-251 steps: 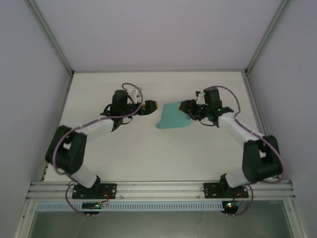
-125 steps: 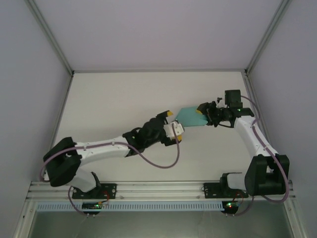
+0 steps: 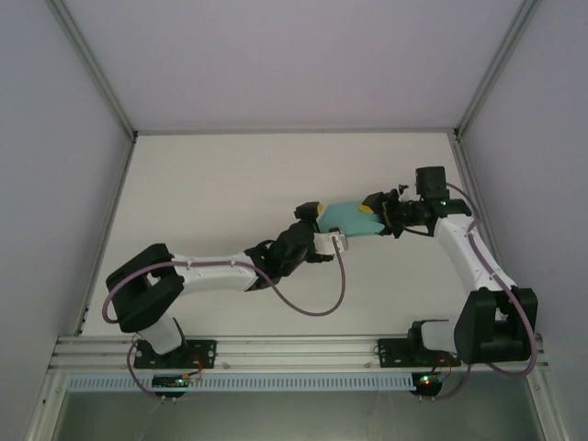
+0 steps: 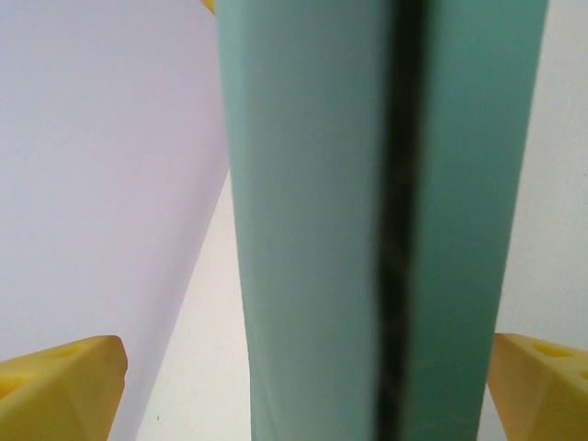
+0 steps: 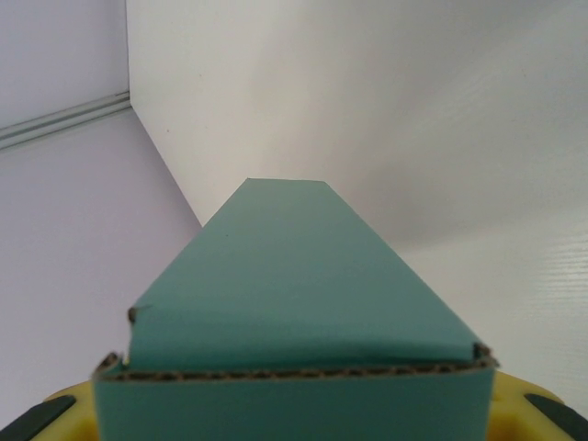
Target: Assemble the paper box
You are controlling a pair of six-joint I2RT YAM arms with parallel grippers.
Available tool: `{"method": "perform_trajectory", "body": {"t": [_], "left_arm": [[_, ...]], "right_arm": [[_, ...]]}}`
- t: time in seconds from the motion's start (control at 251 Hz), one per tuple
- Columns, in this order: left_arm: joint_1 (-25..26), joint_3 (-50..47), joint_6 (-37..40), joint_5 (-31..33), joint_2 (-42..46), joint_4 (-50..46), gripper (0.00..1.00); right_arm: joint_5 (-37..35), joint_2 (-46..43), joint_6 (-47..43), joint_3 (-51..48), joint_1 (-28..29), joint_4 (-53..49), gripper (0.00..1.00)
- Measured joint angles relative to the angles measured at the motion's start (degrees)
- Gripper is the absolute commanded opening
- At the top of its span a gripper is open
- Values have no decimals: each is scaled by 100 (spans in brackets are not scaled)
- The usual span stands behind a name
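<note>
so the teal paper box (image 3: 344, 218) is clamped at one end by the right pincer (image 3: 371, 213), toward the right edge of the bench (image 3: 202, 184); the left pincer (image 3: 320, 223) is spread wide around its other end

**Paper box (image 3: 344, 217), teal card, partly folded, held at the right-centre of the table (image 3: 211, 184).**
One piece is recorded, made of thin teal corrugated card; a fluted cut edge is shown in the right wrist view along the near end of the paper box (image 5: 294, 303). From above, a short, flattened, roughly four-sided shape is seen, laid lengthwise from left to right. In the right wrist view the upper panel is seen narrowing to a blunt far end. In the left wrist view two long teal faces are seen side by side, parted by a dark lengthwise slit. The right end is clamped in the right gripper (image 3: 372, 213); the left end is set between the spread fingers of the left gripper (image 3: 320, 220). The box is held clear of the table.
</note>
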State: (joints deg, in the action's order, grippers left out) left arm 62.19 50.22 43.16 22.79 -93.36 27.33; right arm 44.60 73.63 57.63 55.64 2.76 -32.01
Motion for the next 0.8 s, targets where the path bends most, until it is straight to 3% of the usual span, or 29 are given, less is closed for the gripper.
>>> {"method": "perform_trajectory", "body": {"t": [0.231, 0.431, 0.698, 0.798], "left_arm": [[-20, -2, 170, -48, -9, 157, 63], [-20, -2, 254, -109, -7, 155, 46], [-26, 33, -46, -48, 219, -496, 42], [-33, 166, -511, -151, 487, -1325, 43]], "right_arm": [[114, 28, -13, 0, 15, 2, 43], [238, 37, -50, 0, 15, 44, 51], [127, -109, -149, -181, -269, 175, 98], [-380, -256, -555, -118, -476, 243, 100]]}}
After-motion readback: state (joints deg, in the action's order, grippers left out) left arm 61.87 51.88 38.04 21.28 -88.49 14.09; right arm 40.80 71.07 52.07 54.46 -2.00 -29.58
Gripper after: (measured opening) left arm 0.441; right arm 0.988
